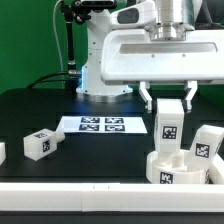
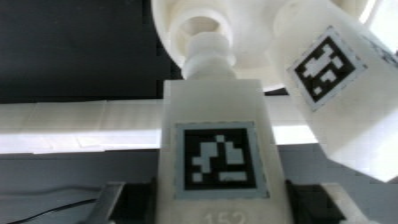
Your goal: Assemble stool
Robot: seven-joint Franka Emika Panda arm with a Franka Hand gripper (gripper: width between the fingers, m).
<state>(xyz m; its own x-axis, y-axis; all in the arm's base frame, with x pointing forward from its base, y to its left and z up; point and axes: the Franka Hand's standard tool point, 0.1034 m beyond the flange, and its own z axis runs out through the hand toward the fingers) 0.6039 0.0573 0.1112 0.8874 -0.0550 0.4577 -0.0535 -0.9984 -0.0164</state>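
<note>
The end effector (image 1: 169,100) hangs over the exterior view's right part of the black tabletop (image 1: 40,110). Its two white fingers (image 1: 148,96) sit close on either side of the top of an upright leg (image 1: 168,122). They press on the block, so it is gripped. In the wrist view the end effector (image 2: 222,205) is cut off by the picture's edge and only dark finger stubs show beside the leg (image 2: 222,130), whose tag fills the middle. That leg is held just over the round seat (image 1: 172,168), which lies near the front of the tabletop, with its lower end still short of the seat's socket. In the wrist view a ribbed peg (image 2: 210,52) leads from the leg's far end toward the seat (image 2: 187,20), but this part is blurred and the peg is not yet seated in a socket. A second leg (image 1: 207,148) stands tilted in the seat on the exterior view's right and is partly hidden by it; it appears large and blurred in the wrist view (image 2: 338,80). A third leg (image 1: 40,144) lies well apart toward the exterior view's left, and beyond it a white piece (image 1: 2,151) is cut off at the edge. The marker board (image 1: 103,125) lies flat between them, and a white rail (image 1: 80,190) runs along the front.
</note>
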